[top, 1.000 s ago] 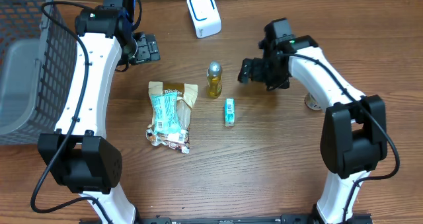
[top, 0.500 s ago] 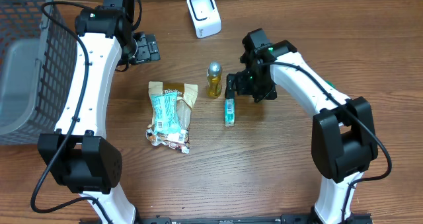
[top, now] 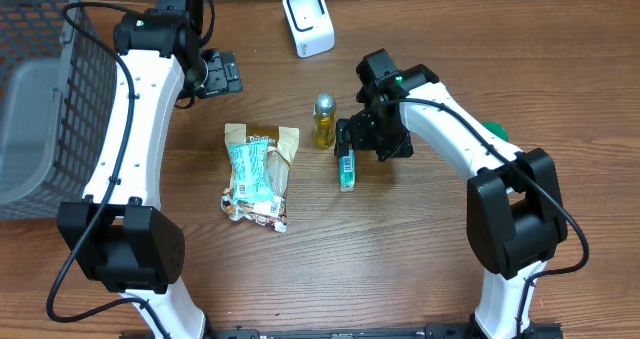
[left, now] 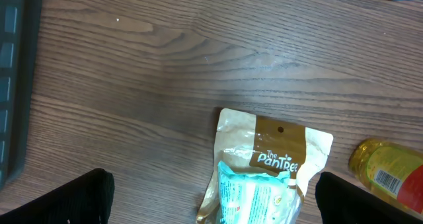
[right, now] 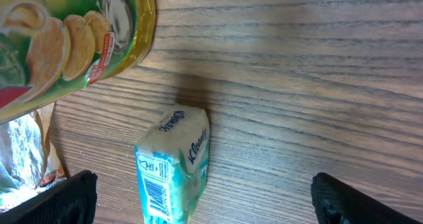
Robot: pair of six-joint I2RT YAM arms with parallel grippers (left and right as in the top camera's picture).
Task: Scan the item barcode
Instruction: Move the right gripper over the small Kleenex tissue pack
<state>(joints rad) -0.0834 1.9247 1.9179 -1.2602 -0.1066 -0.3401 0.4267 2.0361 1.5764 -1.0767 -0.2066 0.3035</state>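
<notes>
A small teal-and-white tissue pack [top: 347, 169] lies on the wooden table, its barcode [right: 153, 191] facing up in the right wrist view. My right gripper [top: 347, 142] hovers open just over the pack's far end [right: 173, 164], its fingers spread wide on either side and nothing held. A yellow bottle [top: 323, 121] stands right beside it. A brown and teal snack bag [top: 258, 174] lies to the left. The white scanner [top: 308, 21] stands at the back. My left gripper [top: 222, 74] hangs open above the table behind the snack bag [left: 271, 178], empty.
A grey wire basket [top: 40, 99] fills the left edge. A green object [top: 493, 131] shows behind my right arm. The bottle [right: 73, 32] is close to the left finger of the right gripper.
My right arm has swung left from the right side of the table to over the tissue pack, still open. The left arm has not moved.
</notes>
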